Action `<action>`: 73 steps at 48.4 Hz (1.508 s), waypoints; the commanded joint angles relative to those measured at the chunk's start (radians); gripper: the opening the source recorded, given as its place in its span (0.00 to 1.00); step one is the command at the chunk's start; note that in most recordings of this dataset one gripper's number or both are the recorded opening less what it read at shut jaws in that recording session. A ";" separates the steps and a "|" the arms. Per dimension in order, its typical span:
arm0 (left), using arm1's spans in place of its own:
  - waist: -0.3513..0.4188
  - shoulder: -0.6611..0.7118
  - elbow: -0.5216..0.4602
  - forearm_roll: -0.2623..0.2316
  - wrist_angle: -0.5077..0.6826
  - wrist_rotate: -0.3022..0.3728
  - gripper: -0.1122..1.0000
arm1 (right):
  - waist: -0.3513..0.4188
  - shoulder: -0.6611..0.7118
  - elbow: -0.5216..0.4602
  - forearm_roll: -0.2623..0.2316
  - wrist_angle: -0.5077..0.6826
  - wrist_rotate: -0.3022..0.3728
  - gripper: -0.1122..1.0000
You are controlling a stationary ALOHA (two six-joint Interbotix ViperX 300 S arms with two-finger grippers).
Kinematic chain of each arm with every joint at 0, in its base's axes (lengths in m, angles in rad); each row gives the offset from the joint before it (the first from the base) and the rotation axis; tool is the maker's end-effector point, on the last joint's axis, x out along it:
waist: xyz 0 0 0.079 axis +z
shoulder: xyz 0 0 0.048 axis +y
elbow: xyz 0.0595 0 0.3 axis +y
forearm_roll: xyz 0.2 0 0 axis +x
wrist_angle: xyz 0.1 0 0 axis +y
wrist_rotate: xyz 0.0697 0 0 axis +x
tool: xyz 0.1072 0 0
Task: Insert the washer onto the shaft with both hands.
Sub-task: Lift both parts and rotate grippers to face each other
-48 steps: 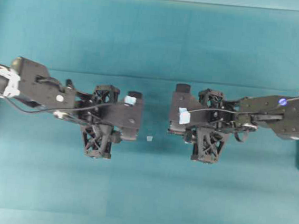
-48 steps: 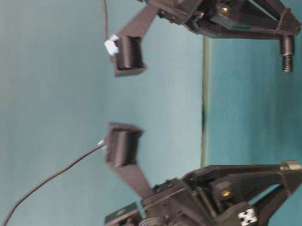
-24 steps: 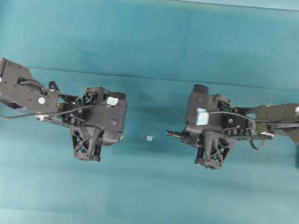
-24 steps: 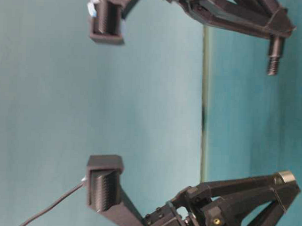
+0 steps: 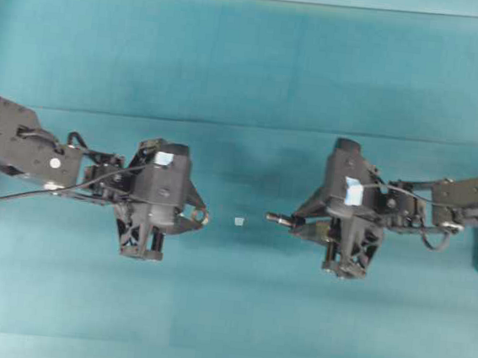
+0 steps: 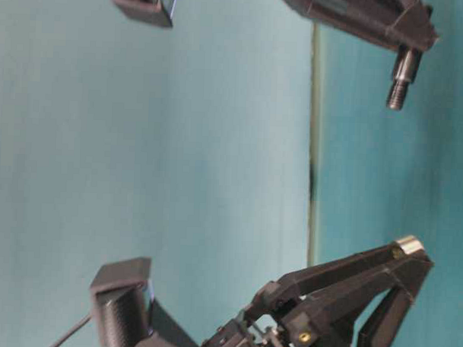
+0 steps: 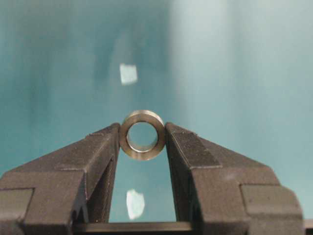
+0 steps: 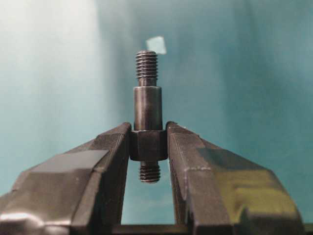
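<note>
Teal cloth covers the worktop (image 5: 250, 62), and almost nothing lies on it but one pale tape scrap (image 5: 238, 221) between the two arms. Compared with a second ago, we have raised both hands a little and tipped the wrists from pointing down toward lying level. The shaft, hidden under the right hand at first, now sticks out sideways in the overhead view.

Our left gripper (image 7: 143, 139) has its fingers (image 7: 105, 147) partly closed on the washer (image 7: 143, 134), pinching it by its rim at the very tips. The bore faces the wrist camera and is unblocked. From overhead the washer (image 5: 204, 217) shows as a small pale ring at the fingertip facing the middle.

Our right gripper (image 8: 148, 147) is nearly closed, its fingers (image 8: 188, 152) clamped on the thick collar of the shaft (image 8: 147, 105). The narrower body and threaded tip stand clear beyond the fingertips, and a short threaded stub shows behind the grip. Overhead, the shaft (image 5: 276, 219) points toward the left hand. In the table-level view it (image 6: 399, 75) hangs above the cloth, and the washer (image 6: 408, 244) is also held clear of it.

We judge that pick-up is done and both parts are being turned to face each other. They are still well apart, with the tape scrap below the gap. Next the bore must be lined up with the threaded tip before the hands close in. With so slim a grip on the washer, a skewed approach could tip it out.
</note>
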 commanded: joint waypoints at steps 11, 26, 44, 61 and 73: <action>-0.003 -0.041 0.031 0.000 -0.181 -0.023 0.44 | 0.026 -0.017 0.044 0.002 -0.173 0.011 0.10; -0.015 -0.044 0.034 0.000 -0.296 -0.101 0.44 | 0.031 -0.017 0.075 0.002 -0.268 0.012 0.10; -0.017 -0.041 0.029 0.000 -0.307 -0.104 0.44 | 0.044 -0.014 0.071 0.002 -0.322 0.012 0.10; -0.021 -0.038 0.026 -0.002 -0.328 -0.107 0.44 | 0.051 -0.011 0.069 0.002 -0.324 0.012 0.10; -0.023 -0.038 0.020 0.000 -0.328 -0.109 0.44 | 0.052 -0.011 0.069 0.002 -0.328 0.012 0.10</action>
